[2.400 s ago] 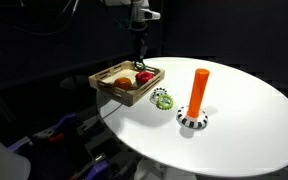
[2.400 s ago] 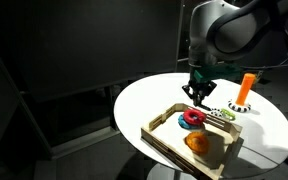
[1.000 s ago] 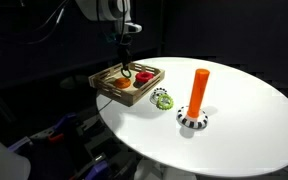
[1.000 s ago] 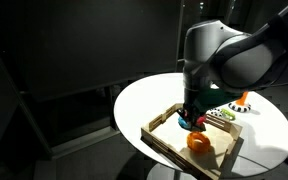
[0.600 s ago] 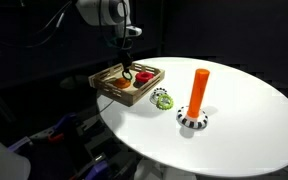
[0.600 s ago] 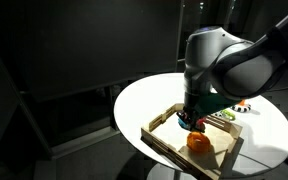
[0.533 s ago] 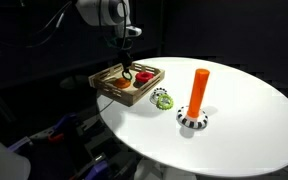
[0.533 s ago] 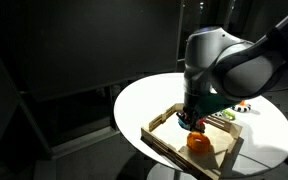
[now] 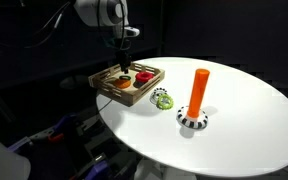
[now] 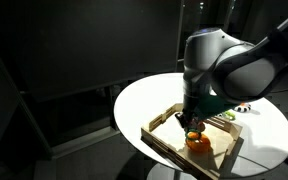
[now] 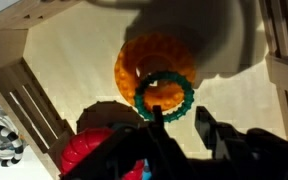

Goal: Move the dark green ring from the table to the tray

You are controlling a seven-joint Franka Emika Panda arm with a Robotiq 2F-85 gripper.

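Note:
The dark green ring (image 11: 189,98) lies inside the light wooden tray (image 11: 44,50), resting on top of an orange ring (image 11: 134,60). My gripper (image 11: 179,115) hangs just over it with its jaws apart. The left fingertip (image 11: 156,113) is at the ring's near rim and the right one stands clear of it. In both exterior views the gripper (image 9: 124,68) (image 10: 192,122) is low over the tray (image 9: 104,88) (image 10: 162,140), and the dark green ring can just be made out there.
A red ring (image 11: 89,155) also lies in the tray. On the round white table (image 9: 244,130) stand an orange peg (image 9: 198,90) on a striped base (image 9: 192,120) and a lime-green ring (image 9: 162,98). The tray sits at the table's edge.
The gripper has moved from the tray's far side to over its middle and come down. In the last half second it has hardly moved.

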